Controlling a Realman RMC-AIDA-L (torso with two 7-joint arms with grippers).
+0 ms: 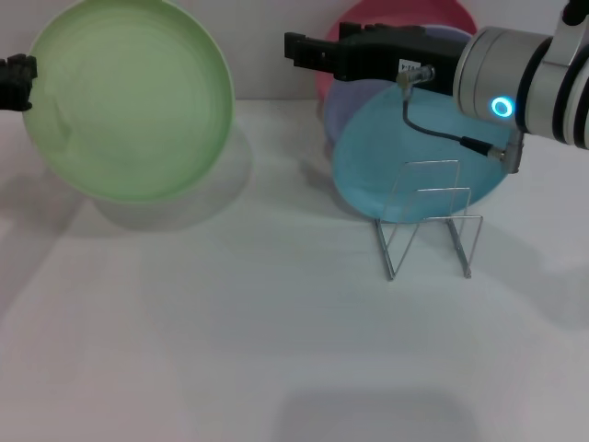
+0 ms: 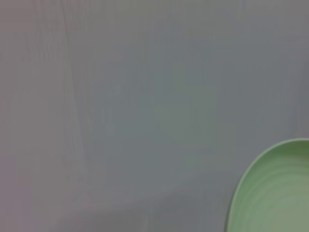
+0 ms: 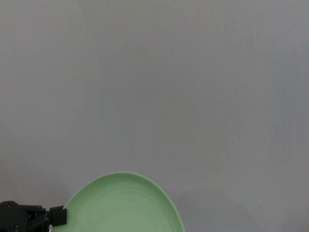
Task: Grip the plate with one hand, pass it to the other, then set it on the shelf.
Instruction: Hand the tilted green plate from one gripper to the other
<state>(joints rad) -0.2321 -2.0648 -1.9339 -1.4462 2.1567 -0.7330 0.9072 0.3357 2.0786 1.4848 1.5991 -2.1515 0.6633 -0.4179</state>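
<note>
The light green plate (image 1: 129,97) is held up off the table at the left, tilted so its inside faces me. My left gripper (image 1: 26,81), slim and black, is shut on the plate's left rim. The right wrist view shows the plate (image 3: 120,205) with the left gripper (image 3: 55,217) clamped on its edge. The left wrist view shows only part of the plate (image 2: 275,193). My right gripper (image 1: 299,51), on the thick white arm with the blue ring light, is raised at the back right, pointing towards the plate with a gap between them. The silver wire rack (image 1: 428,226) stands on the table below the right arm.
A teal plate (image 1: 386,157), a lavender plate (image 1: 350,106) and a pink plate (image 1: 368,17) are standing in the rack at the back right. The white table (image 1: 230,322) stretches in front.
</note>
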